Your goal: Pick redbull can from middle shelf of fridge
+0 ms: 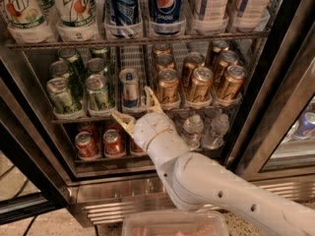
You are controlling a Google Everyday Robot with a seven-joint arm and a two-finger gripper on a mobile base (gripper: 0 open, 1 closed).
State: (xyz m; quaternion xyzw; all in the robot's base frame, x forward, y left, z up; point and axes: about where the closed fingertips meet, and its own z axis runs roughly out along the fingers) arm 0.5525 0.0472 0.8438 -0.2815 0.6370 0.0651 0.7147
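The redbull can [130,88], slim, blue and silver, stands at the front of the middle shelf [74,118], between green cans [97,92] on its left and gold cans [168,86] on its right. My gripper [137,108] is just in front of and below the can, its two cream fingers spread open. One fingertip [148,91] is beside the can's right side, the other [118,116] is low at its left. Nothing is held. The fridge [275,97] stands open with its dark door edges at both sides.
The top rack holds 7up [74,9] and Pepsi bottles [165,6]. The bottom rack holds red cans [112,142] and water bottles [215,128], partly behind my white arm [211,186]. A clear plastic tub [174,224] sits at the bottom edge.
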